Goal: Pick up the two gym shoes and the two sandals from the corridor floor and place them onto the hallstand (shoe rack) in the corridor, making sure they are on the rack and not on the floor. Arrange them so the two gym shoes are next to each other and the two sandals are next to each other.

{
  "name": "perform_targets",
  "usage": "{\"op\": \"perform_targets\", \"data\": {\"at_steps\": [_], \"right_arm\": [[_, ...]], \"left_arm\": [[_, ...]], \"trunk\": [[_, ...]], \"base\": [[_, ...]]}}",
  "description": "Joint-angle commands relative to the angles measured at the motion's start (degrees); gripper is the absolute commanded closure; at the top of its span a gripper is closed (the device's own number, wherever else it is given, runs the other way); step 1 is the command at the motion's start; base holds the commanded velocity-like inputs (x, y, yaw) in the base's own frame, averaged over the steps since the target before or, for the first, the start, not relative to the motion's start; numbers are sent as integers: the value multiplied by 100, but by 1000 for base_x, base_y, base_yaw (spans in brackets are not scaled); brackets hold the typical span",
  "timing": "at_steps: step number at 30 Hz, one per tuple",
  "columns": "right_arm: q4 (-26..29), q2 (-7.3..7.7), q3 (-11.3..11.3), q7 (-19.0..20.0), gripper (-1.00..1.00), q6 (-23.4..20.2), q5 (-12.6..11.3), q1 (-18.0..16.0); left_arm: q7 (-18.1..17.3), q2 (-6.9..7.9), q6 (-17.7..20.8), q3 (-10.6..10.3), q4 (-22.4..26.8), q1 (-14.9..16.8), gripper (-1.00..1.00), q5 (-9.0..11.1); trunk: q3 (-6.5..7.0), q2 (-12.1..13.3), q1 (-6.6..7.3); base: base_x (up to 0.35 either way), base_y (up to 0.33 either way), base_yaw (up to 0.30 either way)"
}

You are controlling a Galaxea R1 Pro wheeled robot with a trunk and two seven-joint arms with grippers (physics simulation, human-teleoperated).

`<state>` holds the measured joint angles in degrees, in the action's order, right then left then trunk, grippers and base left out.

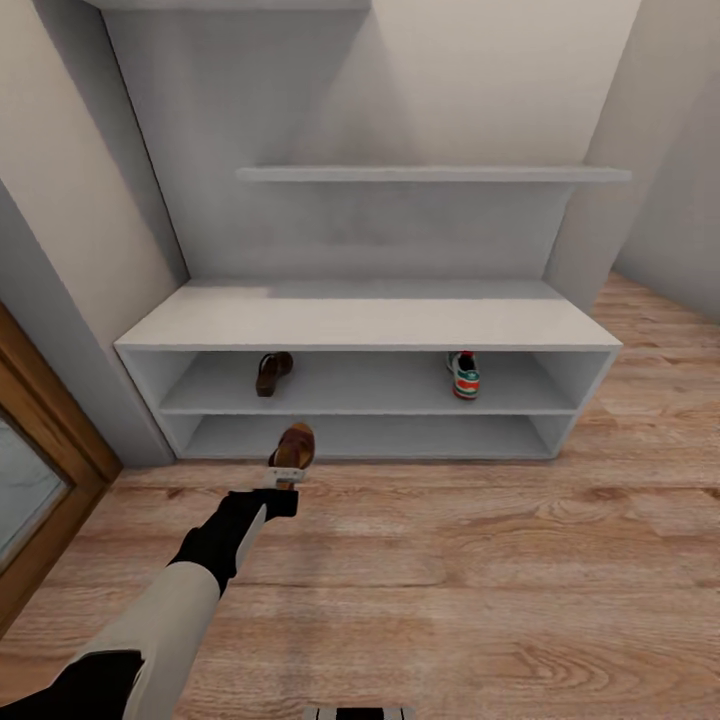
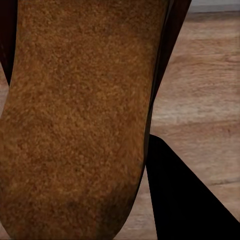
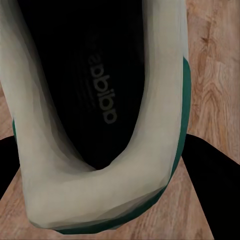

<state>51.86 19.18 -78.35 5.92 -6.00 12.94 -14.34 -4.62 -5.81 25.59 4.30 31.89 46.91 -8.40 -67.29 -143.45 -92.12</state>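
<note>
Status: two of four items are on the rack; two are in the grippers.

1. Left gripper (image 1: 287, 482), lower centre-left of the head view: closed on a sandal (image 1: 294, 446). The sandal is held off the floor (image 1: 480, 580), just in front of the rack's lower shelf. In the left wrist view the tan footbed of this sandal (image 2: 75, 125) covers most of the frame, with one dark finger (image 2: 185, 200) at its side at lower right and floor planks behind.

2. Right gripper: the right wrist view shows a gym shoe (image 3: 100, 200) seen from the heel, white with a green stripe, dark opening toward the camera. Dark finger shapes sit at both lower corners against the shoe, so the gripper reads as closed on it. Wood floor lies behind; the height above it cannot be told.

3. Rack (image 1: 370, 325), middle of the head view: the upper open shelf carries the second sandal (image 1: 273, 372) at its left and the second gym shoe (image 1: 464, 375) at its right, well apart. The lower shelf and bench top are bare.

4. Remaining, as a judgement: set the held sandal beside the shelved sandal, then the held gym shoe beside the shelved gym shoe. No shoe is seen lying on the floor.
</note>
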Motion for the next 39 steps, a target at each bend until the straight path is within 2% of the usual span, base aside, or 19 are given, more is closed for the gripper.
{"op": "perform_targets", "data": {"at_steps": [1, 9, 28, 39], "right_arm": [[10, -2, -28, 50, 100, -25, 67, -8], [17, -2, -44, 50, 100, -16, 75, -8], [17, -2, -55, 50, 100, -15, 77, -8], [17, -2, -56, 50, 100, -15, 77, -9]], "left_arm": [[-65, -5, 28, 45, 37, -13, 100, -74], [-35, 9, 25, 45, 89, -23, 100, -83], [-30, 4, 17, 45, 89, -6, 100, -83], [-30, 1, 0, 49, 98, -14, 100, -83]], "trunk": [[-5, -2, 1], [-5, -2, 1], [-5, -2, 1], [-5, -2, 1]], "base": [[0, 0, -4], [81, 13, 0], [318, 89, 0], [287, 9, 0]]}}
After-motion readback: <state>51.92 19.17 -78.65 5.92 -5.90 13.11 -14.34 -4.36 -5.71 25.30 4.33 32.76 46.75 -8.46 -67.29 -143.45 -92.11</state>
